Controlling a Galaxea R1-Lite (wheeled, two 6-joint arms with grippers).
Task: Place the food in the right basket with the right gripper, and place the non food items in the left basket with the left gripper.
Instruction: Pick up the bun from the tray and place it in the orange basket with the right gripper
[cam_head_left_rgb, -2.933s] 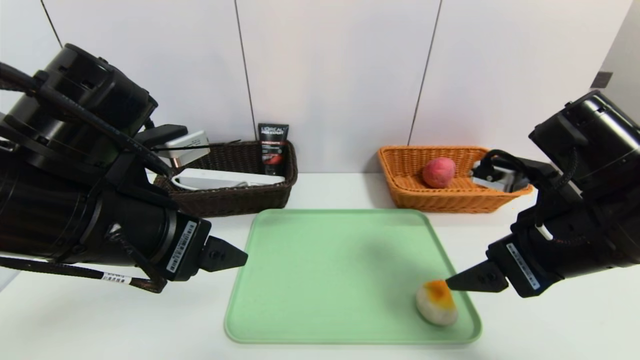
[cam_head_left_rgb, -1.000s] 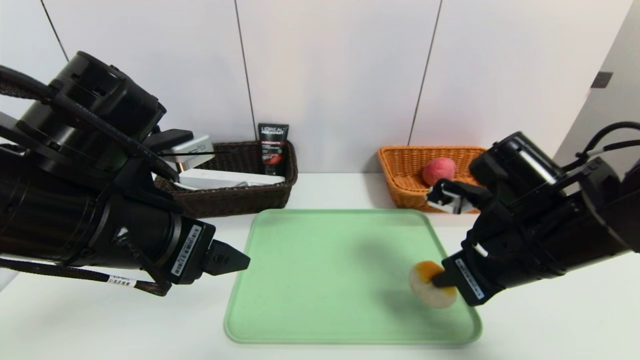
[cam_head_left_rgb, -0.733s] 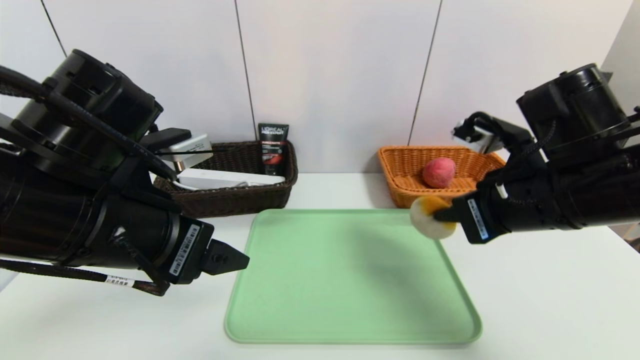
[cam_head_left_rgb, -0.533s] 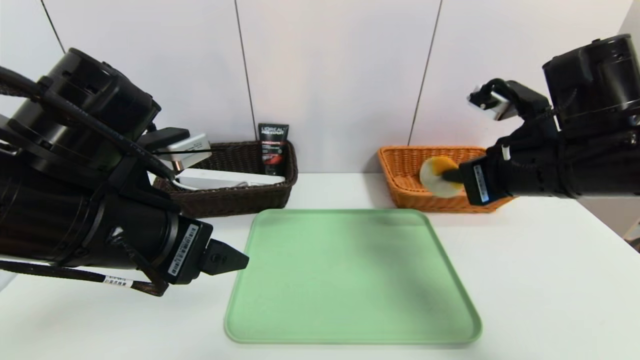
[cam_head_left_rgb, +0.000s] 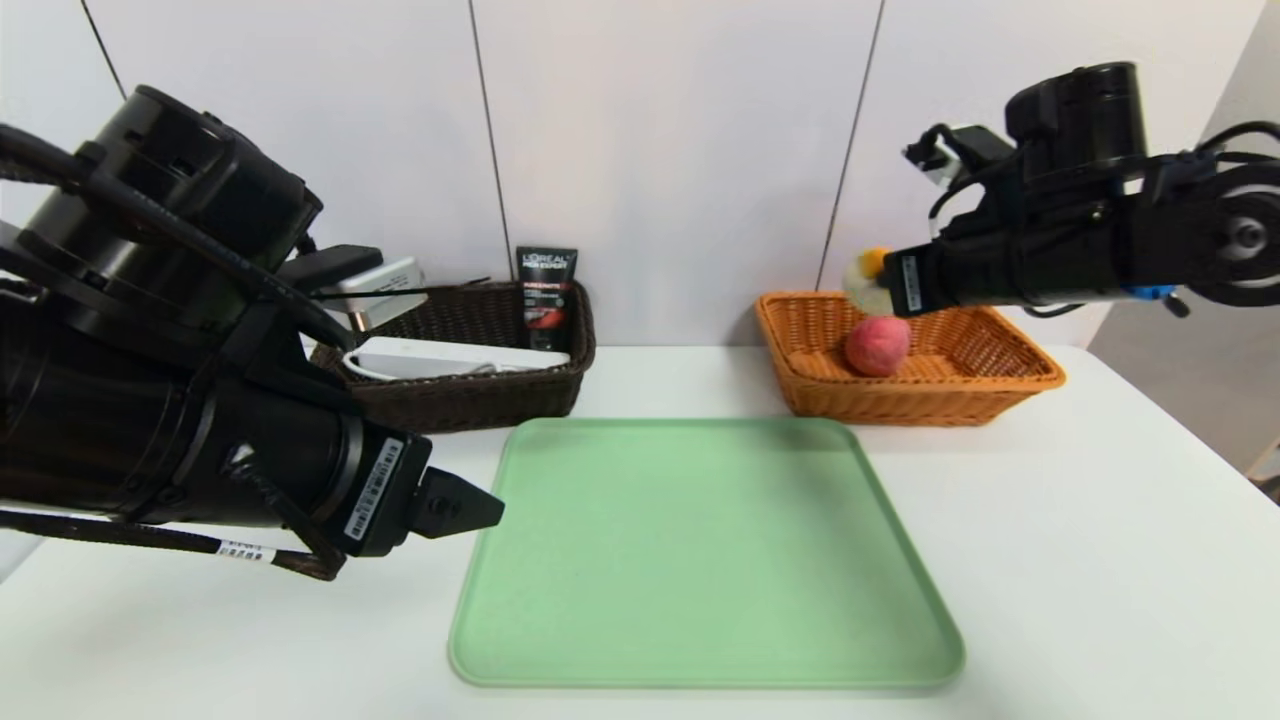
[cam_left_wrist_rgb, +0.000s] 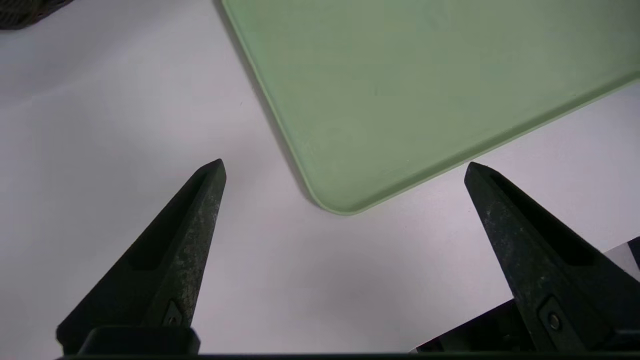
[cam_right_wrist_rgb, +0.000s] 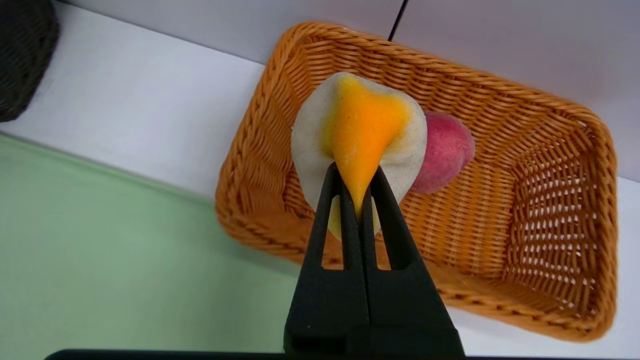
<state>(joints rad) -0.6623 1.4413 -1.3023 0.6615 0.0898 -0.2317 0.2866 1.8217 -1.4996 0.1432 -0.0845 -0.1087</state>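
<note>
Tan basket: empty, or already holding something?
Not empty: the tan basket holds the peach, seen lying inside its woven walls in the head view.

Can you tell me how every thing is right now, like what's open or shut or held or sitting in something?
Right gripper: shut on the beige lump, above the tan basket
Beige lump: held up, pinched by its orange part
Peach: lying in the tan basket
Tan basket: upright
Left gripper: open, over the table by the tray's corner
Black tube: standing in the dark basket
Dark basket: upright
Green tray: flat, empty
</note>
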